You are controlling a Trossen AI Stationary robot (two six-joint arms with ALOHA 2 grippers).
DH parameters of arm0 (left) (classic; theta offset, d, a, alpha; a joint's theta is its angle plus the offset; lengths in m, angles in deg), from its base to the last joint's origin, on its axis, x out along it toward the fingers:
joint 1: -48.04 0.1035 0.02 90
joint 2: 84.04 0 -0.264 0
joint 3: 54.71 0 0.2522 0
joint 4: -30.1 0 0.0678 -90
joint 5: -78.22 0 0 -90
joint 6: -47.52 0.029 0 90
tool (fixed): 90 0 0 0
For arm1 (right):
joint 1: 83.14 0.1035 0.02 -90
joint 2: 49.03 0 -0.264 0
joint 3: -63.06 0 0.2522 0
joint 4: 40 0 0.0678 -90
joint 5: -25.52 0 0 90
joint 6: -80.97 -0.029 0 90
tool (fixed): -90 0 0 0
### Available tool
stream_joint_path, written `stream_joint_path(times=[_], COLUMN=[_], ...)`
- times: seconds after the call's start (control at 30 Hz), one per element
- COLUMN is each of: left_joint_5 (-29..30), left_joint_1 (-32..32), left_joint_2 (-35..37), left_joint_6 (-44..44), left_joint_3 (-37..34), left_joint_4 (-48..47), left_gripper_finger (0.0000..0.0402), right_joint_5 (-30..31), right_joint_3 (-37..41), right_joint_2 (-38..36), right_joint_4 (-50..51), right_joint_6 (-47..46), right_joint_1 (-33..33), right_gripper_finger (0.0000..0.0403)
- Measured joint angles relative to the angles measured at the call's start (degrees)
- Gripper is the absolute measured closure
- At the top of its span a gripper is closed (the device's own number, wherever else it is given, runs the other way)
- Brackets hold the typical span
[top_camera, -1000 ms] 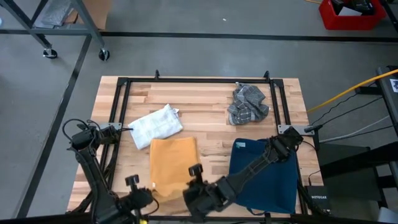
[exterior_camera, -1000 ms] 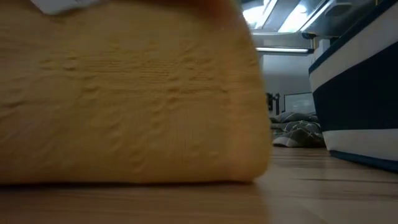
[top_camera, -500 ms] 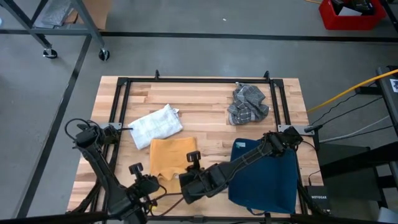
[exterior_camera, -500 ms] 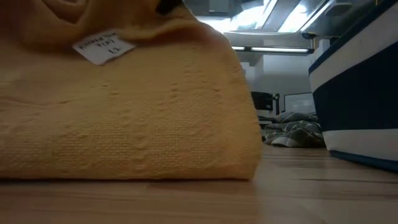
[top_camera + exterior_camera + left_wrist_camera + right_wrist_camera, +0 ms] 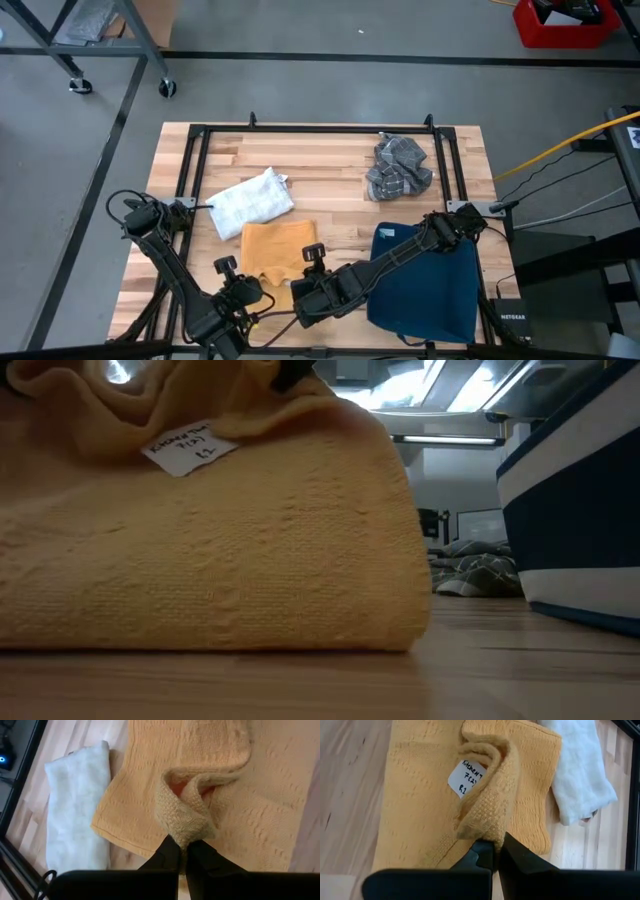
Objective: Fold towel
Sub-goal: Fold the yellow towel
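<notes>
A yellow towel (image 5: 278, 245) lies on the wooden table near its front edge, with its near part raised and doubled back over the rest. It fills the low view (image 5: 200, 560), where a white label (image 5: 190, 448) shows on the raised part. My left gripper (image 5: 243, 289) is shut on the raised edge at the towel's left. My right gripper (image 5: 307, 277) is shut on the same edge at its right. My left gripper pinches a bunched bit of the towel's raised edge (image 5: 186, 831) between its two fingers. The fingers slant down from the near side. That bit is lifted clear and curls slack over the flat part below. My right gripper pinches the raised edge beside the label (image 5: 487, 827) between its two fingers, slanting down from the near side. The cloth stands up in a slack fold above the flat part, with the label (image 5: 469, 777) just beyond the fingers.
A folded white towel (image 5: 250, 203) lies just beyond the yellow one on the left. A crumpled grey checked towel (image 5: 400, 167) sits at the far right. A dark blue fabric bin stands under the right arm. Black frame rails (image 5: 195, 160) edge the work area.
Both grippers have gone toward the table's far edge, carrying the towel's near edge. That edge has come up off the table and over the far part, which has stayed put. The yellow patch is now shorter, and the label side has turned up.
</notes>
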Motion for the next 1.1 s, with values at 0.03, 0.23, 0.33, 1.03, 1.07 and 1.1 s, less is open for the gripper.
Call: stream_joint_path(times=[0.03,0.23,0.33,1.03,1.07,1.1], left_joint_5=[0.00,0.00,0.00,2.71,2.73,2.71], left_joint_1=[0.00,0.00,0.00,6.14,6.50,6.81], left_joint_2=[0.00,0.00,0.00,-0.07,-0.06,-0.02], left_joint_6=[-0.01,-0.02,0.36,1.36,1.38,1.55], left_joint_3=[0.00,0.00,0.00,-10.27,-11.01,-11.71], left_joint_4=[0.02,0.14,0.08,-0.95,-0.49,0.42], left_gripper_finger=[0.0401,0.0401,0.0401,0.0401,0.0401,0.0402], right_joint_5=[0.00,0.00,0.08,-3.55,-3.60,-3.61], right_joint_3=[0.01,0.01,0.01,0.08,0.12,0.35], right_joint_2=[0.00,0.00,0.00,0.20,0.24,0.24], right_joint_4=[0.23,0.54,0.55,5.55,5.50,5.11], right_joint_6=[0.00,0.00,0.02,-1.02,-1.01,-1.01], right_joint_1=[0.00,0.00,-0.06,-10.19,-10.60,-11.06], right_gripper_finger=[0.0391,0.0391,0.0391,0.0391,0.0391,0.0391])
